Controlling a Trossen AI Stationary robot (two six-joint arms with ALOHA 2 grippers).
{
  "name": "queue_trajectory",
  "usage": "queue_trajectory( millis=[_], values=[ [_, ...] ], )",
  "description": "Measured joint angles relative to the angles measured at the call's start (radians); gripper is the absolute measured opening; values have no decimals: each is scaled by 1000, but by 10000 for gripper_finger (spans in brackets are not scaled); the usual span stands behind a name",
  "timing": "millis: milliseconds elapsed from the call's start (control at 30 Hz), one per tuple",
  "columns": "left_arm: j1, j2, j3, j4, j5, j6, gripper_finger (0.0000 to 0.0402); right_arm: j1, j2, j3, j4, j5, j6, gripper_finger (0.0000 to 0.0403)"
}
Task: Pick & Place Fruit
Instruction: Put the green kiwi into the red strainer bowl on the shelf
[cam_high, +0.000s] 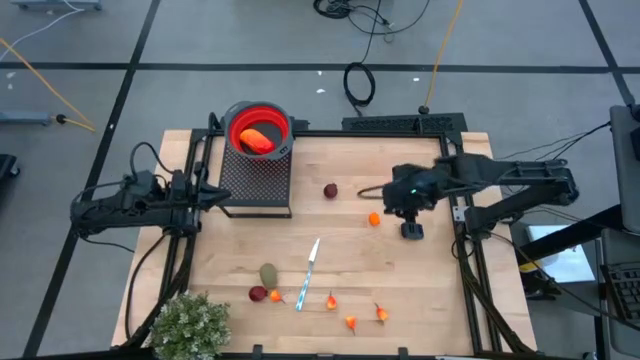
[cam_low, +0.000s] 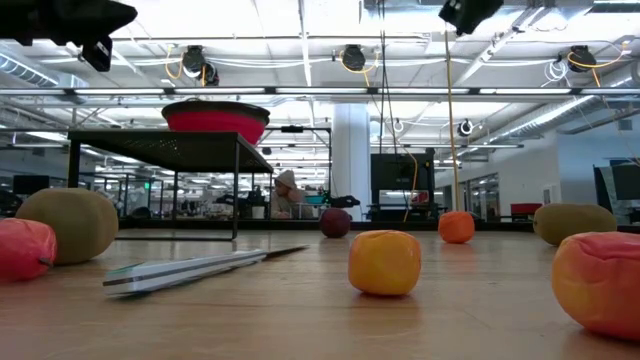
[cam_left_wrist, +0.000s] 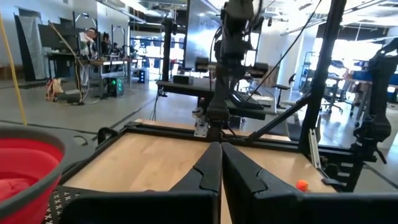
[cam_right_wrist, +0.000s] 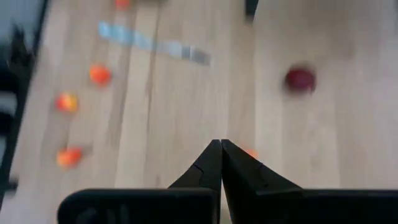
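Right hand (cam_high: 411, 228) is seen closed, fingers together and empty, over the right part of the desk (cam_high: 430, 290). In the right wrist view its fingers (cam_right_wrist: 217, 163) meet at a point above bare wood. An orange ball (cam_high: 374, 219) lies just to its left; a dark-red ball (cam_high: 330, 190) sits further left and farther back.

Left hand (cam_high: 222, 194) is also closed on nothing, held at the left edge beside the mesh stand (cam_high: 256, 180); in its wrist view the fingers (cam_left_wrist: 219, 171) are pressed together.

On the stand a red bowl (cam_high: 259, 128) is noted, with one elongated orange-red fruit (cam_high: 256, 139) already inside.

Nearer, a knife (cam_high: 308, 273) lies roughly mid-desk. To its left an olive oval (cam_high: 268, 273) and a red ball (cam_high: 258, 293) are touching or nearly so. To its right small orange bits (cam_high: 331, 301) are scattered along the near side. A bushy plant (cam_high: 188, 325) stands at the near left corner.

Step judged: between picks, one fruit placed, most left on the desk. The orange ball appears the likeliest next target for the right hand, though this cannot be confirmed. That move would call for the fingers to be parted, the hand shifted left over the ball and lowered, then closed and carried to the bowl.
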Motion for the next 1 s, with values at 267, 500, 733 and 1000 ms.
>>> queue_trajectory(
  millis=[267, 500, 733, 1000],
  values=[
    [0, 0, 0, 0, 1, -3, 17, 28, 121, 27, -219, -2, 1, 0],
    [0, 0, 0, 0, 1, -17, 19, 18, 140, -10, -278, -3, 25, 2],
    [0, 0, 0, -1, 1, -17, 19, 5, 139, -62, -280, -3, 36, 43],
    [0, 0, 0, -2, 0, -17, 19, -1, 139, -113, -297, 2, 109, 141]
  ],
)
